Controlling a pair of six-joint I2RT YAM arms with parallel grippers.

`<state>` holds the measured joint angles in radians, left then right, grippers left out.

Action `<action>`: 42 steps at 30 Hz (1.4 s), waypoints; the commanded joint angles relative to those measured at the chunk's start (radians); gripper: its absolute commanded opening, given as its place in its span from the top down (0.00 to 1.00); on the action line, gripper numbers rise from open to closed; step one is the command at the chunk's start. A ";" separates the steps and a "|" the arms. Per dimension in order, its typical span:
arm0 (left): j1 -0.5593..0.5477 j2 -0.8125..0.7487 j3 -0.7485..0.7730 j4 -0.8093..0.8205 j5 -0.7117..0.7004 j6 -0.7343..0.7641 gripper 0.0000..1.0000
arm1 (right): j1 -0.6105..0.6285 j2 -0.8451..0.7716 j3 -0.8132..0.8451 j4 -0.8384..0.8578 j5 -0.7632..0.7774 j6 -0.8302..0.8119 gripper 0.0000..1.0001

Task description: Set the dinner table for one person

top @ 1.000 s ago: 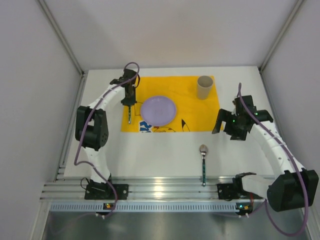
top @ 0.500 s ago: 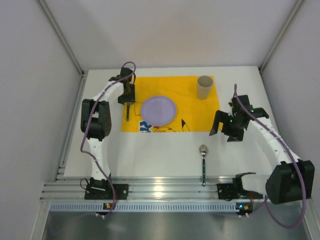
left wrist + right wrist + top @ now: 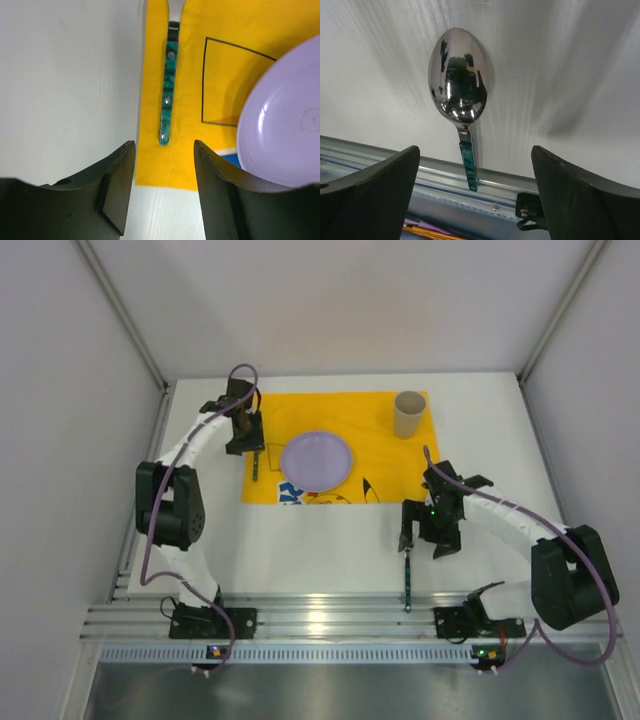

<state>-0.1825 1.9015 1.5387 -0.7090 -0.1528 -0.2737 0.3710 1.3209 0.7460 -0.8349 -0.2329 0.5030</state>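
The white dinner table carries a yellow placemat with a lilac plate and a beige cup on it. A green-handled piece of cutlery lies flat along the placemat's left edge, left of the plate. My left gripper stands open just behind its handle end, holding nothing. A spoon with a green handle lies on the table towards the near rail. My right gripper hovers wide open over it, apart from it.
A ribbed aluminium rail runs along the near edge, and the spoon's handle tip reaches over it. Grey walls close in the table on the left, right and back. Bare white tabletop lies left of the placemat and between the placemat and the rail.
My left gripper opened, let go of the green-handled cutlery on the placemat's left edge and drew back. My right arm swung left and down from the right side to above the spoon.
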 commanded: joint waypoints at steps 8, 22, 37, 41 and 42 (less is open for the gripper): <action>-0.009 -0.381 -0.235 -0.058 0.013 -0.051 0.46 | 0.184 0.225 -0.004 0.221 0.113 0.112 0.33; -0.009 -0.604 -0.394 -0.115 -0.008 -0.027 0.46 | 0.259 0.368 0.156 0.149 0.331 0.100 1.00; -0.008 -0.660 -0.494 -0.078 0.036 -0.038 0.34 | 0.227 0.628 0.993 -0.205 0.445 -0.009 1.00; -0.008 -0.685 -0.535 -0.066 0.030 -0.036 0.30 | 0.183 0.823 1.263 -0.274 0.448 -0.037 1.00; -0.008 -0.690 -0.540 -0.063 0.033 -0.036 0.30 | 0.177 0.863 1.377 -0.306 0.454 -0.049 1.00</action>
<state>-0.1890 1.2579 1.0180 -0.8074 -0.1272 -0.3119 0.5838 2.0838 1.9400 -1.0229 0.1875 0.4973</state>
